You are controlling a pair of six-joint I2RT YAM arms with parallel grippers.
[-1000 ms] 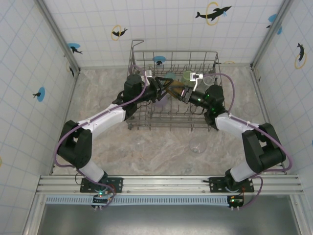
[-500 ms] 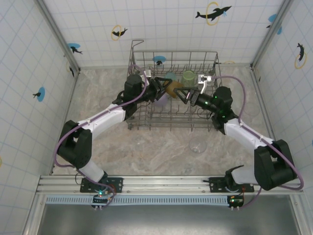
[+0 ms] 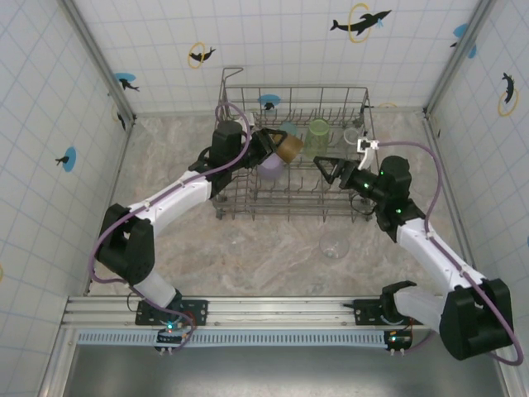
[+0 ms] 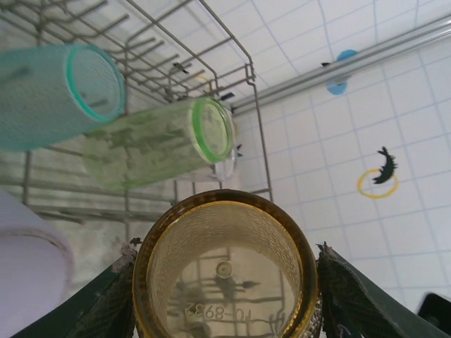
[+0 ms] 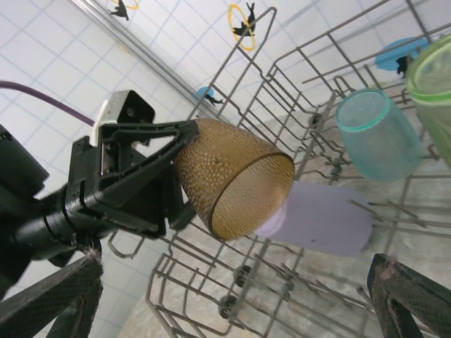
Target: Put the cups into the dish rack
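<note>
Over the left half of the dish rack [image 3: 295, 88], the amber-brown cup [image 5: 232, 183] is gripped by the left gripper [image 3: 279, 147] alone. Its jaws are partly closed on the cup's narrower end. The cup is held on its side above the tines, its wide mouth turned toward the right arm. It hangs just above the lavender cup [image 3: 269, 168], and whether the two touch cannot be told.

A second ago the same cup was pinched from both sides. Since then the right gripper [image 3: 325, 169] has been opened fully and drawn back toward the right side of the rack, where it is seen wide open with nothing between its fingers. The handover is therefore judged complete, and the placing of this cup now falls to the left arm.

The cup has not yet been set down. The teal cup [image 4: 49, 95] and the lime green cup [image 4: 155, 144] stand in the far part of the rack, and the lavender one rests in it too. A clear cup [image 3: 334, 246] is left on the table in front of the rack, well apart from both grippers. It is probably the freed right arm's next job.
</note>
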